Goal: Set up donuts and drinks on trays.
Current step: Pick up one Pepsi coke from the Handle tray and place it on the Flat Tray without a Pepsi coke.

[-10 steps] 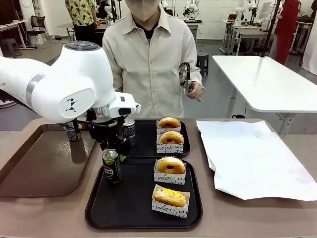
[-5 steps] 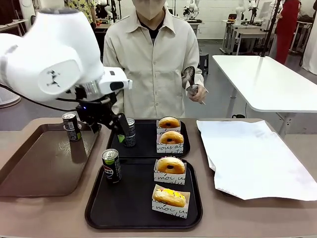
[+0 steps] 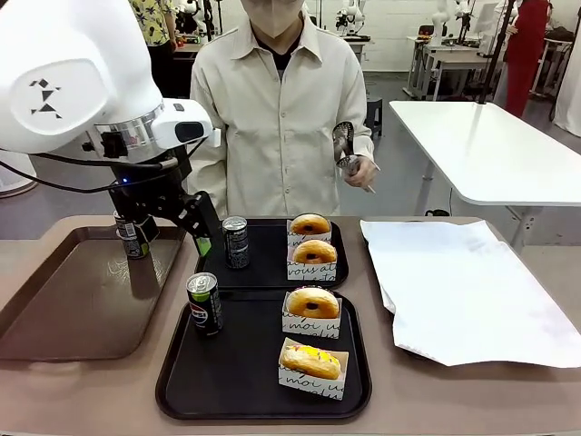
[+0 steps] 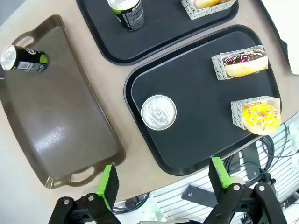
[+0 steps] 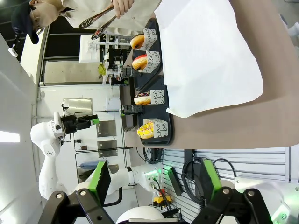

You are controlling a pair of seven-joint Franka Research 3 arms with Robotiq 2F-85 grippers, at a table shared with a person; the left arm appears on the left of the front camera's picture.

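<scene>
The left gripper [image 4: 161,184] stands wide open and empty, its two green pads [image 4: 108,185] spread well apart. In the left wrist view it looks straight down on the near black tray [image 4: 187,116], with the silver top of a Pepsi can [image 4: 159,112] just beyond the fingertips. In the front view the same gripper [image 3: 201,238] hangs above the table's left half, between the brown tray [image 3: 82,291] and the far black tray [image 3: 270,256], tilted down and to the right, below the big white wrist joint of the left arm [image 3: 68,77].

The wrist view shows the can tops as round silver discs and the near tray's two donuts from above: a dark-iced ring [image 4: 243,63] and a yellow-iced one [image 4: 257,116], each in a white paper sleeve. The front view shows the sides instead: the upright Pepsi can [image 3: 204,304] with its red-white-blue logo at the near tray's left edge, a black can [image 3: 236,242] upright on the far tray's left part, and a third can [image 3: 133,236] standing at the far end of the brown tray. It also shows the far tray's two golden-brown glazed donuts [image 3: 313,238] one behind the other in lettered sleeves.

The right gripper [image 5: 152,179] is likewise open and holds nothing; its view is rolled sideways, looking along the table past a white paper sheet [image 5: 210,60] to the trays.

The person stands at the far side, one hand [image 3: 356,167] raised holding tongs [image 3: 342,142]
</scene>
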